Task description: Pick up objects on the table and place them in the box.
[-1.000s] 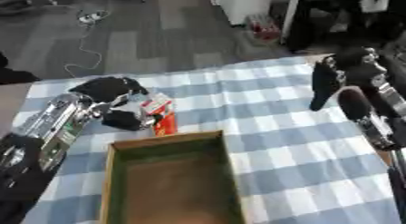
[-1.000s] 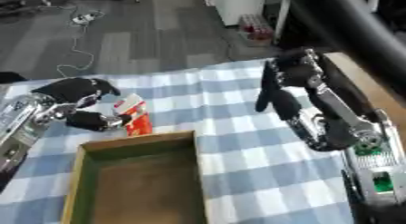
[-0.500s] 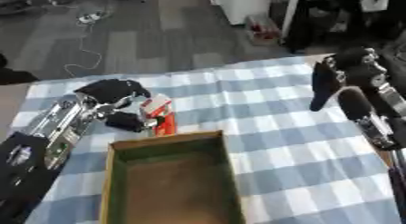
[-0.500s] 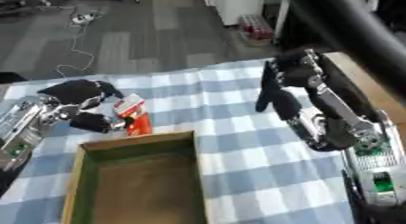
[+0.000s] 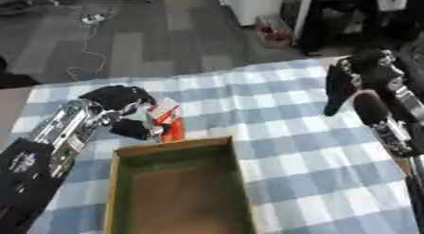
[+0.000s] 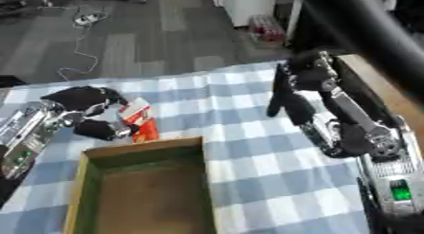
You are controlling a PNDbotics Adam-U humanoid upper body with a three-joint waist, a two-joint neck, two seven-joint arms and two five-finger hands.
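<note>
Just beyond the box point(image 5: 174, 148) rim, left hand point(image 5: 124, 110) curls round the red-and-white packet point(image 5: 165, 117), right hand point(image 5: 344, 86) far off, relaxed.

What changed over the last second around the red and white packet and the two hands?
Little: the left hand has closed in round the red and white packet, fingers curled against it just beyond the box; the packet is not lifted. The right hand stays raised over the checked cloth; the box stays put.
</note>
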